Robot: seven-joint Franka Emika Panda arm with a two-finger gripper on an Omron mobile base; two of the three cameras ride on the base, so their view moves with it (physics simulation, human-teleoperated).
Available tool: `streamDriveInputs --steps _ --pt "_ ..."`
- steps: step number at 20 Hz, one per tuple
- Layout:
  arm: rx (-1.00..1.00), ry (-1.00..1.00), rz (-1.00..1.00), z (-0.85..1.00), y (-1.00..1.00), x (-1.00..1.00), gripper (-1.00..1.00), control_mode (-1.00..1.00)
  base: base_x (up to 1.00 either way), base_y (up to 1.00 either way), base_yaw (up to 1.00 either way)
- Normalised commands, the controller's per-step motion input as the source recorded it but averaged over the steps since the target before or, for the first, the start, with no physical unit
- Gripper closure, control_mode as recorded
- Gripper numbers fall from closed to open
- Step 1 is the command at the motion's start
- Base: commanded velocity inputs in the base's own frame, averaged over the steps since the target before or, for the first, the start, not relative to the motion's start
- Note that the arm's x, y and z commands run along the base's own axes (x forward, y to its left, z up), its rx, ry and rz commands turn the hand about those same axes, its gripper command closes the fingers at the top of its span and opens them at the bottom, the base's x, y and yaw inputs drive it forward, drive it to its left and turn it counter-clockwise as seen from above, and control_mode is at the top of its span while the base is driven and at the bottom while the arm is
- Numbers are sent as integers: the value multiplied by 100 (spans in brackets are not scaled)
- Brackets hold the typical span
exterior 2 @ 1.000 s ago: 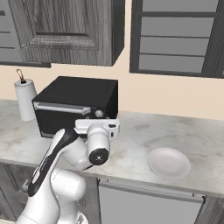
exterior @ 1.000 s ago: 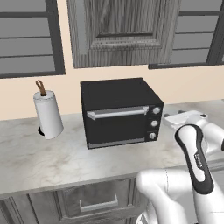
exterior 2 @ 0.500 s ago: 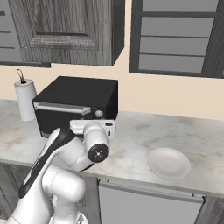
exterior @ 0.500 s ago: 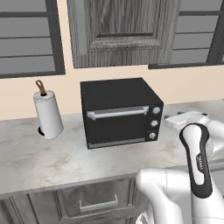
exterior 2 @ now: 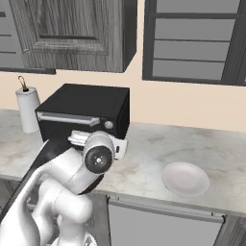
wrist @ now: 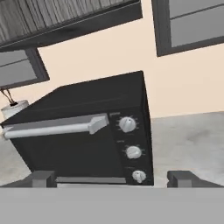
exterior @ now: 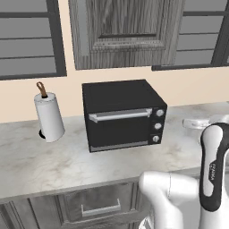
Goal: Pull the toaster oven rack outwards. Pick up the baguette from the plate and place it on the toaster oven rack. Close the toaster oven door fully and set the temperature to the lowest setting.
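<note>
The two dark fingertips [wrist: 43, 178] stand wide apart at the bottom of the hand view, with nothing between them. The gripper [wrist: 111, 179] faces the front of the toaster oven [wrist: 87, 131] from a short way off, touching nothing. The door [wrist: 65, 151] is shut, its silver bar handle [wrist: 54, 128] running along its top edge. Three round knobs [wrist: 127, 124] sit in a column at the front right. The oven stands on the marble counter [exterior: 53, 161], towards the back wall. To its left, well apart, a paper towel roll [exterior: 48, 116] stands upright. To the right of the oven, near the counter's front edge, lies the white plate [exterior 2: 185, 178], and nothing can be seen on it. The rack cannot be seen behind the shut door. Grey cabinets [exterior: 125, 31] hang above.
</note>
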Motion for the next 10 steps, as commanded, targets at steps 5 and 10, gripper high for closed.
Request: streamDriveInputs --steps 5,10 --pt "-10 93 -1 -15 7 -14 -100 -100 0 0 0" --pt "-1 14 1 -44 5 -6 -100 -100 0 0 0"
